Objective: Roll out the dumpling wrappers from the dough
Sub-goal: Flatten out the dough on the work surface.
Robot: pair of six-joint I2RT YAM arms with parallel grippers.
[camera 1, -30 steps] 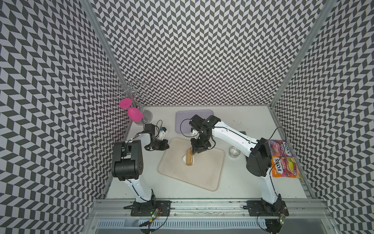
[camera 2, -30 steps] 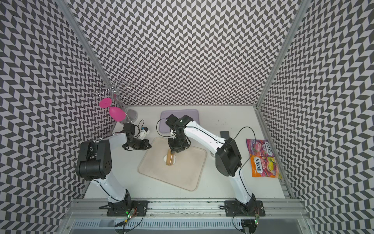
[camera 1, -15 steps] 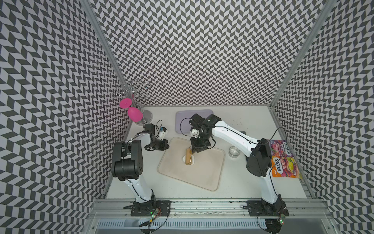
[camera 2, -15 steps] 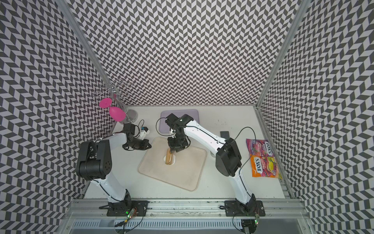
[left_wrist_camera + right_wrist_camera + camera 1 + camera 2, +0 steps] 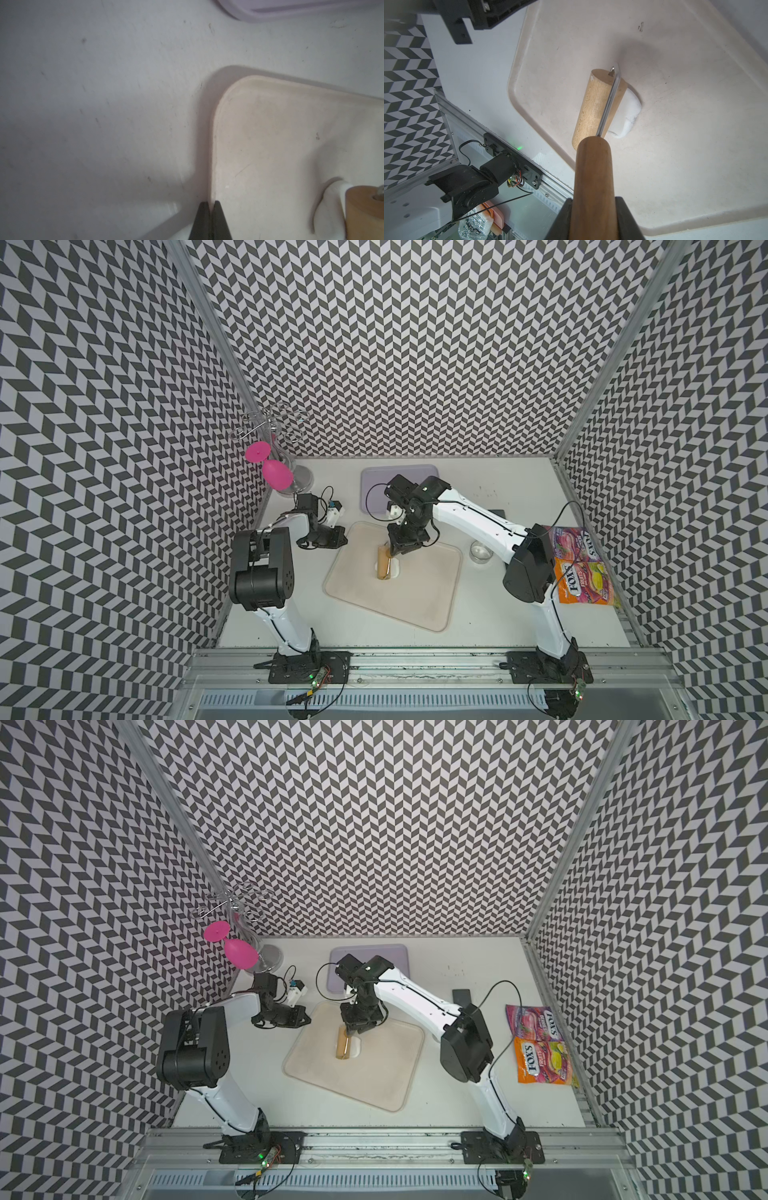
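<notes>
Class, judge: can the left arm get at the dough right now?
Probably yes, partly. The left pincer, shut, sits at the tray's edge with bare tray beyond it, but the roller in the right pincer lies on the dough, covering much of it.

the left gripper (image 5: 210,204) is pinched shut, low at the corner of the tray (image 5: 270,124). the right arm (image 5: 469,514) bends over the tray, right gripper (image 5: 592,204) squeezing a wooden handle (image 5: 591,166).

On beige tray (image 5: 374,1081), right end effector (image 5: 353,1029) holds wooden roller (image 5: 342,1046) atop dough (image 5: 356,1048).
</notes>
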